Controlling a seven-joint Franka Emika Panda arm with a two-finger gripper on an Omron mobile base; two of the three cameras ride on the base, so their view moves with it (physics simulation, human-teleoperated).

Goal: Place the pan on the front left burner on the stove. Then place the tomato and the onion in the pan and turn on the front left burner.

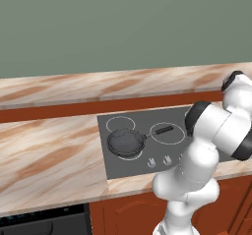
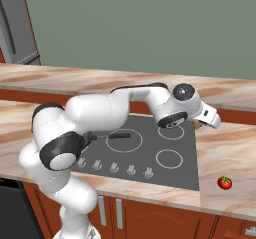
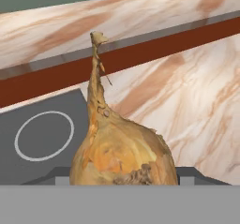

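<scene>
- The pan (image 1: 126, 143) already sits on the front left burner (image 1: 129, 146) of the stove (image 2: 150, 158), with its black handle pointing toward the middle of the cooktop; so the first step of the task looks done.
- The onion (image 3: 123, 155) is in the gripper (image 2: 207, 117), very close to the hand camera. It is held in the air between the fingers, just beside the right edge of the stove, and its long dry stalk points up.
- In the right base view the hand reaches past the far right corner of the cooktop, and a small brown part of the onion shows under it.
- The fingers are on either side of the onion, so the jaws are around it and closed on it.
- The relation that matters: the onion is at the far right side and the pan is at the front left, so the carry must go across the whole cooktop toward the left.
- The tomato (image 2: 225, 183) lies on the counter at the front right, well apart from the onion and nearer to the base; I judge it is for a later step.
</scene>
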